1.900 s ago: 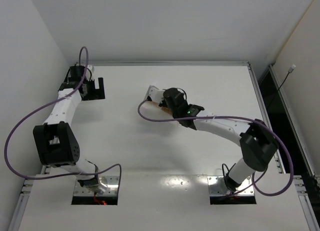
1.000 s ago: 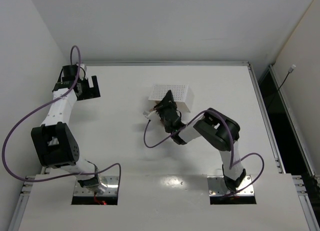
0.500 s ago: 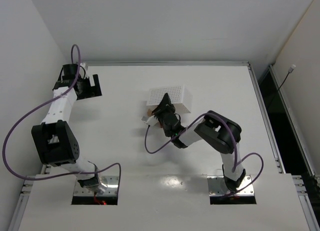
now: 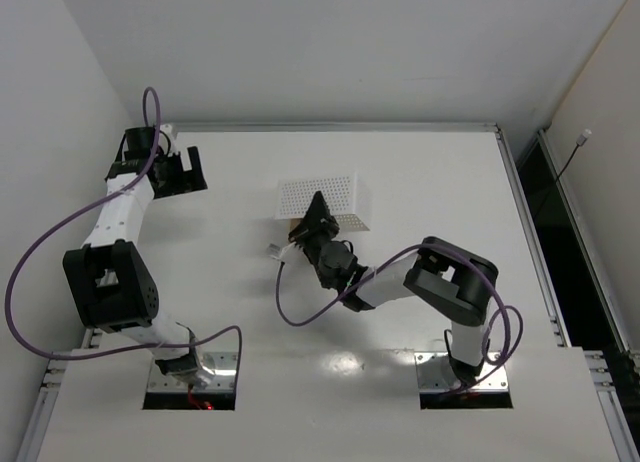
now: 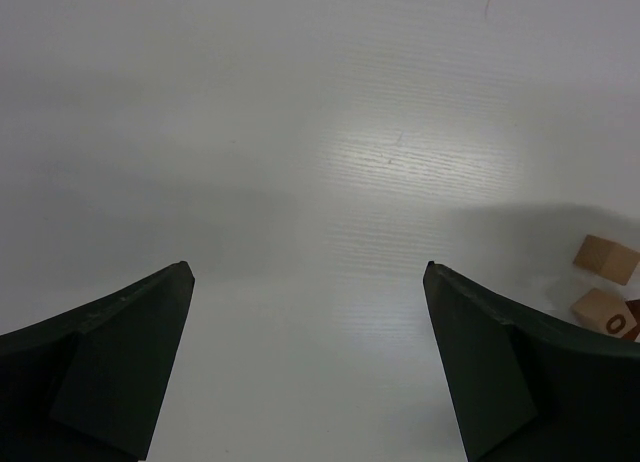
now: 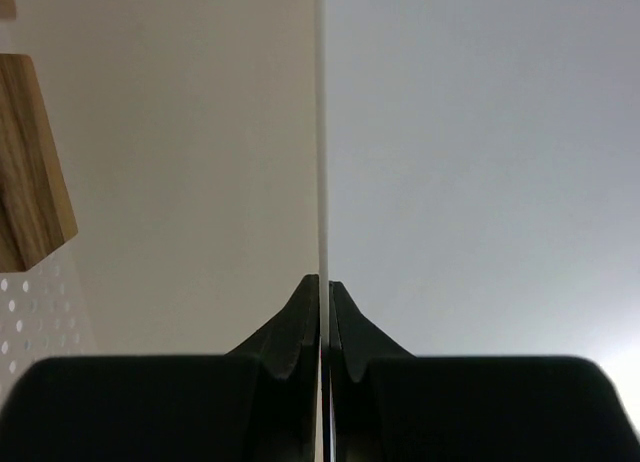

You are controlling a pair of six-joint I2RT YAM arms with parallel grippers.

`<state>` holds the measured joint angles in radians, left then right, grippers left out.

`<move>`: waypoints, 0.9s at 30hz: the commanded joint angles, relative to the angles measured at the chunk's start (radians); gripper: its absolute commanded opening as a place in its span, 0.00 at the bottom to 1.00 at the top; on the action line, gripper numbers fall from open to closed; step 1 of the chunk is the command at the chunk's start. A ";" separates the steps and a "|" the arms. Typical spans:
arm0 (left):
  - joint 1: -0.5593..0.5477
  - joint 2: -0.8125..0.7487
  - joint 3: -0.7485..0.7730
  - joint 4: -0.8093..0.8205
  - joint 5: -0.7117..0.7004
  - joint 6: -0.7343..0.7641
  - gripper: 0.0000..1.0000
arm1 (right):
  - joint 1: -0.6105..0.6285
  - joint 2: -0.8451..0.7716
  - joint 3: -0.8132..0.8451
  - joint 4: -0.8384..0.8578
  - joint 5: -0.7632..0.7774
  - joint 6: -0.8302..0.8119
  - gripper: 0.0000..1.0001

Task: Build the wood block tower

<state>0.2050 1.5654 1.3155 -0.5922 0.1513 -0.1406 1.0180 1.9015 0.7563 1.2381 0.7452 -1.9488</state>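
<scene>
Mid-surface, toward far edge: white tray [image 4: 345, 187] has shifted left, tipped up | right hand [image 6: 323, 285] clamped shut on its wall | wood blocks [image 5: 604, 259] loose beside it | left hand [image 5: 308, 269] open, far-left corner | tower judged unstarted.

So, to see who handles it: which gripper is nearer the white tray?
Right. The right gripper is shut on the white tray; the left gripper, open, is far to its left.
</scene>
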 commanded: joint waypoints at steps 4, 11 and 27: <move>0.011 -0.044 -0.025 0.051 0.048 -0.022 0.99 | 0.040 -0.050 -0.063 0.575 0.100 -0.047 0.00; 0.011 -0.035 0.043 0.038 0.065 -0.011 0.99 | -0.044 -0.008 0.051 0.575 0.088 -0.038 0.00; 0.011 -0.036 0.019 0.029 0.079 0.015 0.99 | -0.192 -0.011 0.418 0.115 0.383 0.319 0.00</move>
<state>0.2050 1.5646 1.3251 -0.5728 0.2138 -0.1425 0.8795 1.9980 1.0111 1.2449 0.9169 -1.9057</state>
